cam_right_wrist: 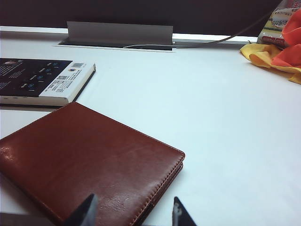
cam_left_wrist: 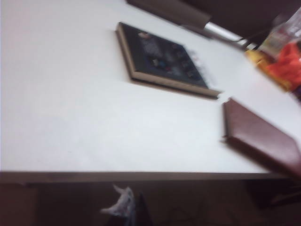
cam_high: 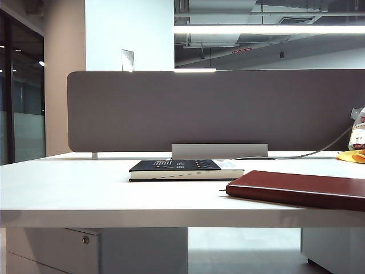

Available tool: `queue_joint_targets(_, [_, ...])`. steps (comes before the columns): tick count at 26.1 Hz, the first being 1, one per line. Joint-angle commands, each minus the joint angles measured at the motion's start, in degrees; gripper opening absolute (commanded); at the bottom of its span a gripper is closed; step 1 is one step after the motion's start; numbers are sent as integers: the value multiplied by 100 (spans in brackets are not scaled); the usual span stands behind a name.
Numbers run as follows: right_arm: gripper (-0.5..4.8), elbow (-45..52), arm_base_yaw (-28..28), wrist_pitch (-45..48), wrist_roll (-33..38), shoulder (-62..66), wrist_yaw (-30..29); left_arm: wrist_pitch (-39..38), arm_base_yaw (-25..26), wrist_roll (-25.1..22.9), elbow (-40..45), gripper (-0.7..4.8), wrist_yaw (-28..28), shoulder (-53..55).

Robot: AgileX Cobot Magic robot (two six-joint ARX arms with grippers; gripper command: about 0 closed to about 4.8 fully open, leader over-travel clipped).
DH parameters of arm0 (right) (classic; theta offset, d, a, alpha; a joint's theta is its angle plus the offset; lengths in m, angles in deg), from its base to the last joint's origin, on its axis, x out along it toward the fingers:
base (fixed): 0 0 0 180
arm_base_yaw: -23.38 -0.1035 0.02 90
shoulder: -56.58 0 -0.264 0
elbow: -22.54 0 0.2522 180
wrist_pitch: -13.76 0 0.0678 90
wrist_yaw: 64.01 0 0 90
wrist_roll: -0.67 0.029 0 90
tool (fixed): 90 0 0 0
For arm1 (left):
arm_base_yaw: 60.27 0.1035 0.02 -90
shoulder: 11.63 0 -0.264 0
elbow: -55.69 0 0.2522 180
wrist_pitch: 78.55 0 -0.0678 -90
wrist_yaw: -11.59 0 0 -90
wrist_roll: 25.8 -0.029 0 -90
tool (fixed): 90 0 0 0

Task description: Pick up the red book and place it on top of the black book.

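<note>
The red book point(cam_high: 302, 189) lies flat at the table's front right, and the black book point(cam_high: 182, 168) lies flat at the middle, a little farther back and apart from it. Neither gripper shows in the exterior view. In the right wrist view my right gripper point(cam_right_wrist: 134, 213) is open, well above table height and short of the near corner of the red book point(cam_right_wrist: 84, 155). One dark fingertip point(cam_right_wrist: 88, 209) shows against the cover and the other against bare table. The black book point(cam_right_wrist: 42, 80) is beyond it. The left wrist view is blurred. My left gripper point(cam_left_wrist: 126, 207) hangs off the table's front edge, far from the black book point(cam_left_wrist: 162, 61) and the red book point(cam_left_wrist: 261, 136).
A grey divider panel point(cam_high: 211, 108) closes the back of the white table point(cam_high: 85, 194), with a metal cable flap point(cam_high: 219, 150) and a cable at its foot. Orange-yellow cloth point(cam_right_wrist: 277, 52) and a packet point(cam_high: 358, 128) sit at the back right corner.
</note>
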Motion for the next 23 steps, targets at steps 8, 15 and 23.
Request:
queue_joint_targets(8, [207, 15, -7, 63, 48, 0, -13, -2, 4, 881, -109, -4, 573, 9])
queue_joint_targets(15, [207, 15, -15, 63, 50, 0, -13, 337, 7, 503, -431, -4, 74, 44])
queue_joint_targets(23, [207, 15, -17, 61, 52, 0, -39, 317, 9, 319, -723, -4, 203, 557])
